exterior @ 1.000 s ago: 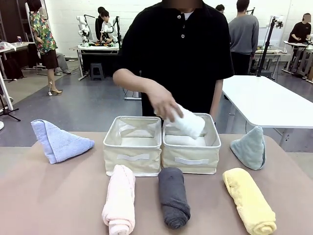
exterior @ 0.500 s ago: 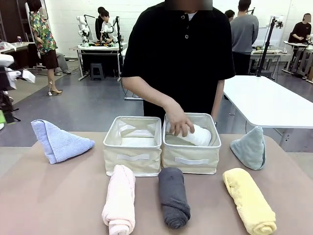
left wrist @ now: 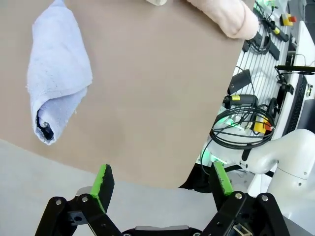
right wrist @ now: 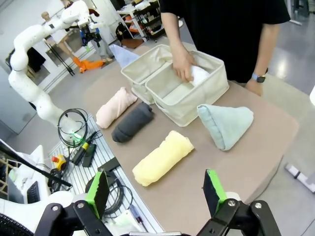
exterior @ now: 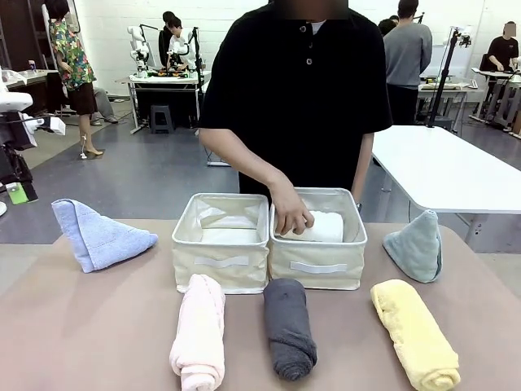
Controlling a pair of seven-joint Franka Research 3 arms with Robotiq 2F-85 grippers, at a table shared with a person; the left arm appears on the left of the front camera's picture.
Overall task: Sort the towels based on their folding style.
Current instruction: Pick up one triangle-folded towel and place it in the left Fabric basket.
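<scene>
Tabletop [exterior: 98,326] centre: person's hand [exterior: 291,216] rests on white towel [exterior: 327,226] in basket [exterior: 317,267]; my left gripper [left wrist: 161,169] and right gripper [right wrist: 155,176] gape wide, empty.

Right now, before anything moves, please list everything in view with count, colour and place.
brown table top: one, brown, under everything
cream fabric baskets: two, cream, side by side, middle
white rolled terry towel: one, white, inside the right basket
pale pink rolled terry towel: one, pink, near side, left
dark grey rolled terry towel: one, grey, near side, middle
yellow rolled terry towel: one, yellow, near side, right
light blue cone-shaped terry towel: one, blue, left end
pale teal cone-shaped terry towel: one, teal, right end
person's hand: one, on the white towel
left end effector: one, black, open, near the blue towel
right end effector: one, black, open, apart from all towels
</scene>
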